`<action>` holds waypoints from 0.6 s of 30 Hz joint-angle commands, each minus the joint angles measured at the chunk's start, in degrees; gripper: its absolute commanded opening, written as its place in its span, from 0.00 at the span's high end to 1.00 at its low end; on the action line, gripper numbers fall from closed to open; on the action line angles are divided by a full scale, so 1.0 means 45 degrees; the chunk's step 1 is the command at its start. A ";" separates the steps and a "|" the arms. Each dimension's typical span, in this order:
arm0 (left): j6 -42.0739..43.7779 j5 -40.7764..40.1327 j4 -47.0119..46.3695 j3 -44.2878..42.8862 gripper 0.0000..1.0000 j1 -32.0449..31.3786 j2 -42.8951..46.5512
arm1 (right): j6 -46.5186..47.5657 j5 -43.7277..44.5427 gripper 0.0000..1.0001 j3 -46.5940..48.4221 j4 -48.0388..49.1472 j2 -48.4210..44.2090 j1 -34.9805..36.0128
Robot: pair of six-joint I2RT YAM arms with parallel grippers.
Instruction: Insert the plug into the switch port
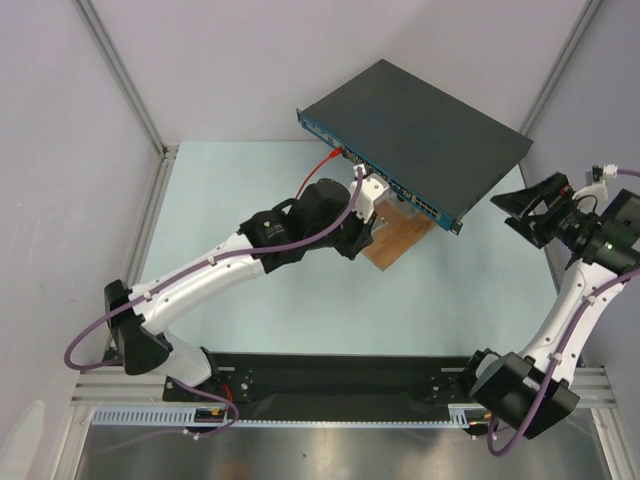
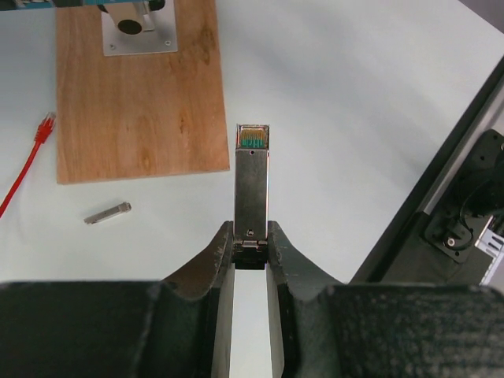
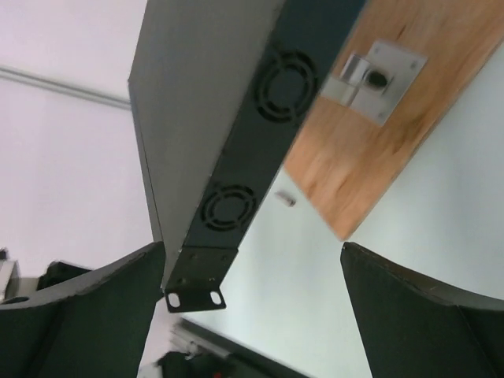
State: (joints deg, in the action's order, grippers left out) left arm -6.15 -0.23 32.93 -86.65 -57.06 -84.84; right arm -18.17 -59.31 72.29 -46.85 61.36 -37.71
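The switch is a flat dark-grey box raised over a wooden board. Its blue front face carries a row of small ports. My left gripper sits just below that face, shut on the plug. The plug is a slim metal module whose green-and-gold contact end points away from the fingers, over bare table to the right of the board. My right gripper hangs open at the switch's right end. In the right wrist view the switch's fan side and mounting ear lie between and ahead of its fingers.
A red cable with a clear connector lies left of the wooden board. A small loose metal piece lies near the board's front edge. A metal bracket is screwed to the board. Frame posts and walls close in the table.
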 commanded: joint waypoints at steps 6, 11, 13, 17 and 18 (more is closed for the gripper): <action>-0.0508 -0.0904 -0.0384 -0.1484 1.00 0.0219 -0.1049 | -0.5860 -0.2252 0.00 -0.3075 0.8259 -0.0395 0.0781; -0.0547 -0.1238 -0.0403 -0.2012 1.00 0.0219 -0.1498 | -0.5882 -0.1470 0.00 -0.3252 0.8807 0.0133 0.2128; -0.0586 -0.1238 -0.0383 -0.2267 1.00 0.0277 -0.1713 | -0.5922 -0.1216 0.00 -0.3349 0.9024 0.0230 0.2442; -0.0585 -0.1238 -0.0247 -0.2774 1.00 0.0413 -0.2181 | -0.5883 -0.0787 0.05 -0.3525 0.9259 0.0309 0.3145; -0.0644 -0.1219 -0.0189 -0.2969 1.00 0.0472 -0.2260 | -0.5922 -0.0766 0.07 -0.3545 0.9278 0.0309 0.3224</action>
State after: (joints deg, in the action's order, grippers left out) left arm -7.57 -4.62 32.45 -96.09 -55.81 -94.15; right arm -43.29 -63.88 56.62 -9.98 62.63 -24.88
